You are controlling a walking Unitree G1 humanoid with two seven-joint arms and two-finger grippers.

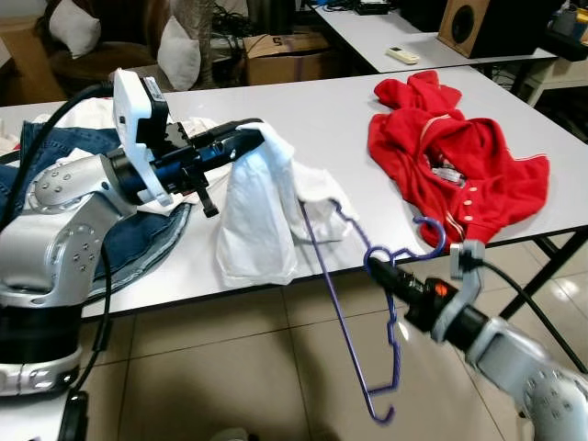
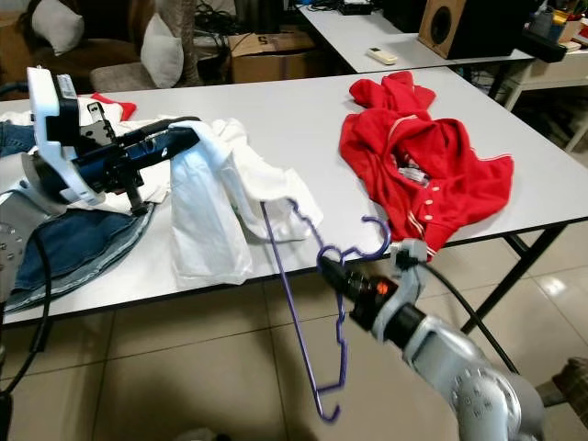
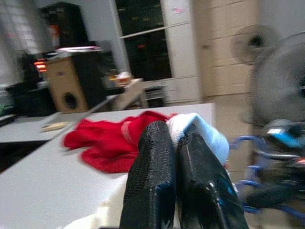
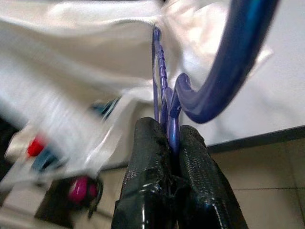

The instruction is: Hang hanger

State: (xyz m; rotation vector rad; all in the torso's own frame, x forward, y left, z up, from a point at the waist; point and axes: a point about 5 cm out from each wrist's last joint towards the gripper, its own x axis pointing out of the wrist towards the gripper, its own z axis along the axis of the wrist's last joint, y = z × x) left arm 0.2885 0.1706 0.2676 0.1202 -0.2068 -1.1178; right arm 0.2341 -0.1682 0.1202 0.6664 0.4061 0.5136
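In the eye views the purple hanger is held off the tabletop front edge, one arm inside the white garment; wrist views show left pincer clamped on cloth, right pincer clamped on the hanger neck; threading judged underway, other shoulder next.

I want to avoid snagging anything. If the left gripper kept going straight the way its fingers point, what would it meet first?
The left gripper, shut on the white garment, points across the table toward the red garment. That looks like the first thing in its line, though depth is uncertain.
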